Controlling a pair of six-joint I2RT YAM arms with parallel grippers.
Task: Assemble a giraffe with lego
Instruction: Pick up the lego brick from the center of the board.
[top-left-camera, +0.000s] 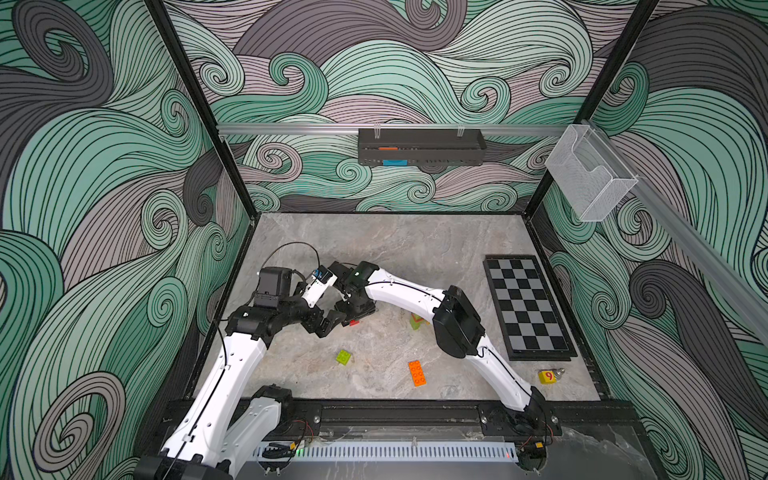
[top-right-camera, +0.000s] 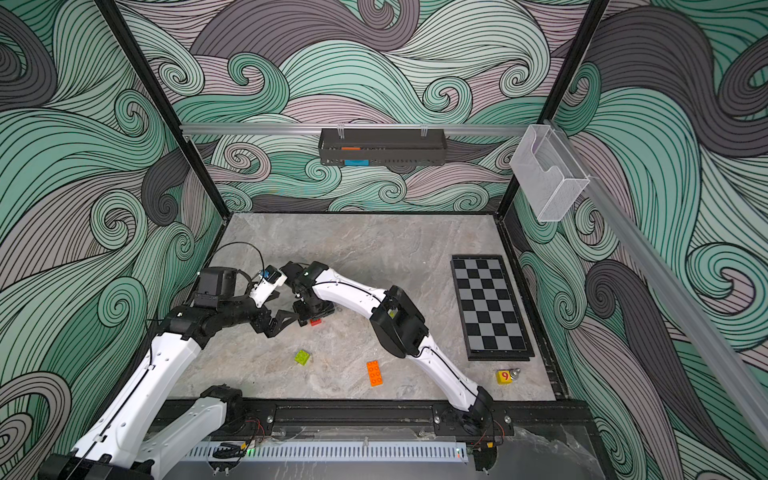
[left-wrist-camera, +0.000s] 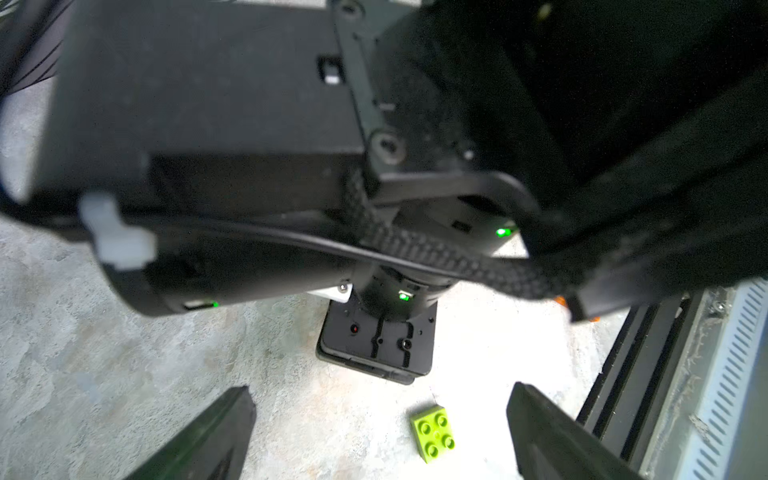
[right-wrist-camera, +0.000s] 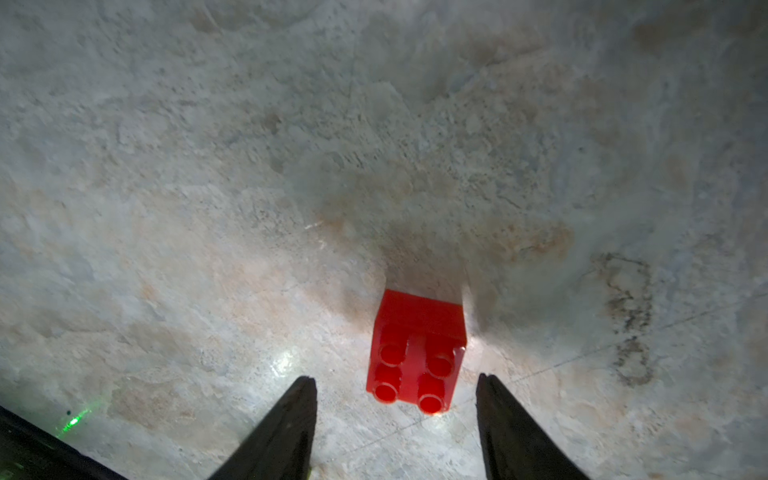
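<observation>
Found the build barely begun, with the red brick (right-wrist-camera: 417, 353) on the table (top-left-camera: 374, 249) between the parted jaws of the right pincer (right-wrist-camera: 395, 378), ungripped, the left pincer (left-wrist-camera: 382, 388) wide apart and empty, and a lime brick (top-left-camera: 343, 357) and a long orange brick (top-left-camera: 417, 372) loose nearby.

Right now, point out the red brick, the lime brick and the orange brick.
red brick (right-wrist-camera: 415, 374), right wrist view, studded face
lime brick (top-left-camera: 343, 357), a top view, studded top
orange brick (top-left-camera: 417, 372), a top view, studded top
</observation>
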